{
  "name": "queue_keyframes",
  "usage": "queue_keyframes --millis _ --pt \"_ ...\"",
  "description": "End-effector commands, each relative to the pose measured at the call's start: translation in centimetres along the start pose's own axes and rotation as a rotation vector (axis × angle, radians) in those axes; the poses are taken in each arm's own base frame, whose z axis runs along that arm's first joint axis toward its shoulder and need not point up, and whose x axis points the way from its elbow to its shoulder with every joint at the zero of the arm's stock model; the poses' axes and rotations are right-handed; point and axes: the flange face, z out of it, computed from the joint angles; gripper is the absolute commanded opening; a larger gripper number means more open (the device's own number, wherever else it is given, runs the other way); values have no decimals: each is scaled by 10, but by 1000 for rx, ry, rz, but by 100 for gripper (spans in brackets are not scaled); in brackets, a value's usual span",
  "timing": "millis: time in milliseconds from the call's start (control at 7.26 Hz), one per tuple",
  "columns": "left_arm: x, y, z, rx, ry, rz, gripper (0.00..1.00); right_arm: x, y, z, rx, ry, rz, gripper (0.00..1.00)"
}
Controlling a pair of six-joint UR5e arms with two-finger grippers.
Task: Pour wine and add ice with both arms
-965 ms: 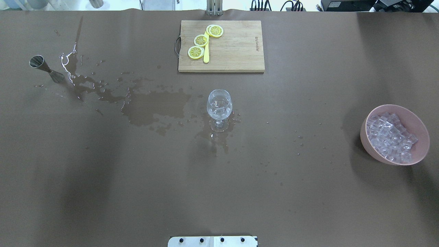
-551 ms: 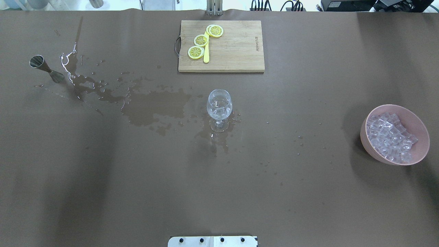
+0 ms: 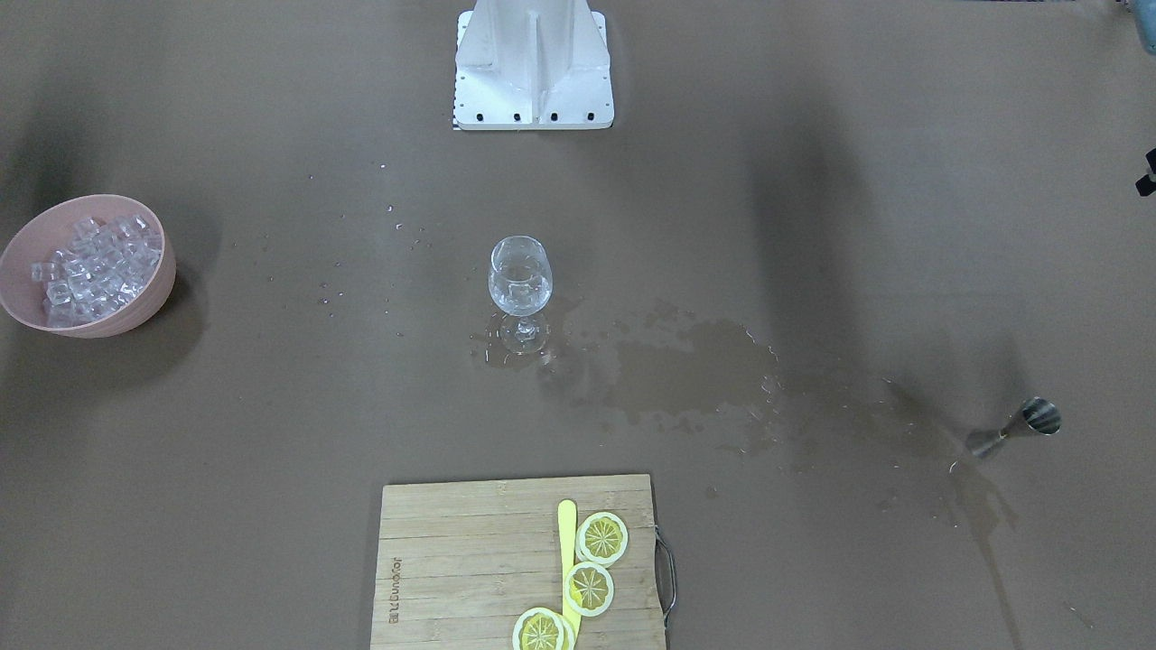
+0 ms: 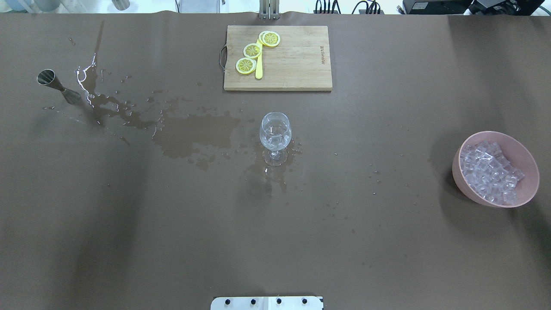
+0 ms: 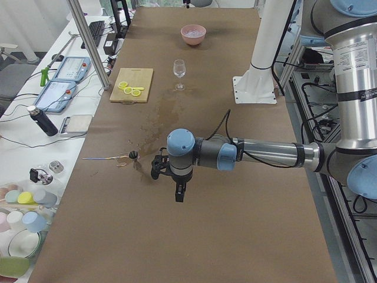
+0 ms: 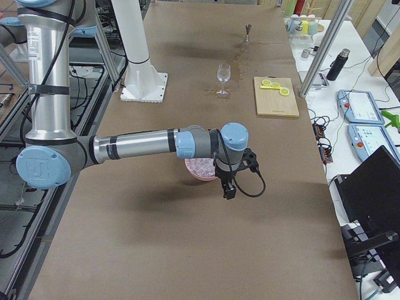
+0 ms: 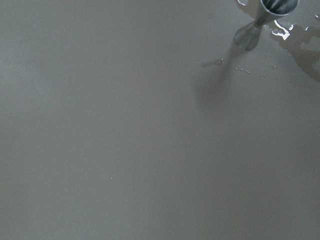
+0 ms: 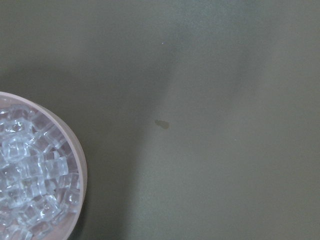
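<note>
A clear stemmed glass stands at the table's middle with something clear inside; any wine is out of view. The ice fills a pink bowl at the right edge, and the right wrist view shows this ice at lower left. Both arms appear in the side views, and part of the left one at the front view's right edge. My left gripper hangs over the table beside a steel jigger. My right gripper hangs just past the bowl. I cannot tell whether either is open or shut.
A wet spill spreads from the jigger towards the glass foot. A wooden cutting board with lemon slices and a yellow knife lies at the far middle. The white robot base stands at the near edge.
</note>
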Motion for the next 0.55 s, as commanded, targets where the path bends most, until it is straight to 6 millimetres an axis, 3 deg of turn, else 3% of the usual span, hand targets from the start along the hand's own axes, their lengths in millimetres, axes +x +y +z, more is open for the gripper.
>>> queue_keyframes --millis 0,138,413 --pt "-1 2 -3 -56 2 -44 98 -4 -5 -4 9 -2 -3 100" --pt "0 -9 -10 -59 0 -58 98 -4 -5 -4 9 -4 4 100" --pt "2 -12 -10 -83 2 -81 98 -5 -10 -6 9 1 10 100"
